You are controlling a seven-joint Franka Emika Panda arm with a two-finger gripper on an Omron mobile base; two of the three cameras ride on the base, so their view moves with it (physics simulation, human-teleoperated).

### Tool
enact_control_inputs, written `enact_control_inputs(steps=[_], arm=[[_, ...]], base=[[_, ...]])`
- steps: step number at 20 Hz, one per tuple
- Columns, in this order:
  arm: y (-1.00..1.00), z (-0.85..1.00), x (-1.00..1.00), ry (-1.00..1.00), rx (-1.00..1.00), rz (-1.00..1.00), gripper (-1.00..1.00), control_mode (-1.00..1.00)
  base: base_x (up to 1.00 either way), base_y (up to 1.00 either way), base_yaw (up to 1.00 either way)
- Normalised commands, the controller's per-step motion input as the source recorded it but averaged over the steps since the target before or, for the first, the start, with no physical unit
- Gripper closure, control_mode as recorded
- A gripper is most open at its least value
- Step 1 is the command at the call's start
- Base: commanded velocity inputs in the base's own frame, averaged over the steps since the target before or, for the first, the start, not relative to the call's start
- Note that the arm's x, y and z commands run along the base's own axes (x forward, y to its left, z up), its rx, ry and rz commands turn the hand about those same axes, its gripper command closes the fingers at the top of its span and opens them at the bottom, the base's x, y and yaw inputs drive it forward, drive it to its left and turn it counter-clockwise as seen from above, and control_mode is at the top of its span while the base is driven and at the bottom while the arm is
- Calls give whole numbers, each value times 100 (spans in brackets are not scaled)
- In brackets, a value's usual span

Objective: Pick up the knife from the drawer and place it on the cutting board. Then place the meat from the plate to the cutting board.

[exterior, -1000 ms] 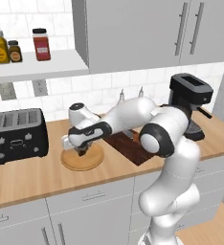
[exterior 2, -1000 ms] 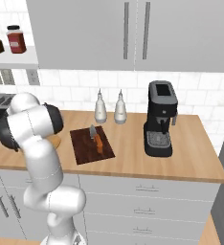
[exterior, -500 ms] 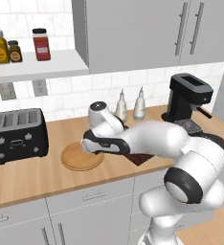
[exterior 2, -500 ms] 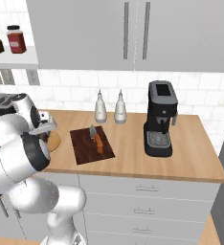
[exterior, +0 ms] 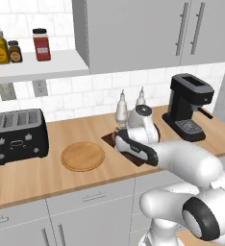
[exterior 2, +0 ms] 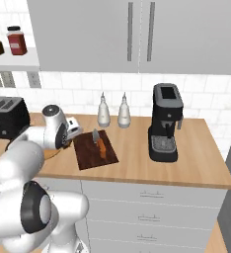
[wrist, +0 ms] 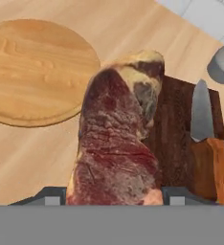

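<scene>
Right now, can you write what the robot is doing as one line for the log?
step: carry meat to board | gripper: shut on meat | knife: on cutting board | plate: bare

Knife (exterior 2: 98, 144) on cutting board (exterior 2: 90, 154); plate (exterior: 82, 156) left of board; toaster (exterior: 17, 135) further left.
</scene>
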Motion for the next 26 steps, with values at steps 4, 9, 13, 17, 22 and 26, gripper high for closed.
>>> enact_control_inputs(steps=[4, 9, 13, 17, 22, 26], arm=[[-91, 11, 82, 13, 0, 0, 100, -100], [-41, 3, 72, 23, -2, 0, 100, -100], [0, -35, 8, 14, -6, 0, 100, -100], [5, -37, 5, 0, -6, 0, 100, -100], [7, -44, 4, 0, -9, 0, 100, -100], [3, -17, 1, -3, -5, 0, 100, -100]], base=[[0, 0, 0], [0, 0, 0], [0, 0, 0], [0, 0, 0], [0, 0, 0], [0, 0, 0]])
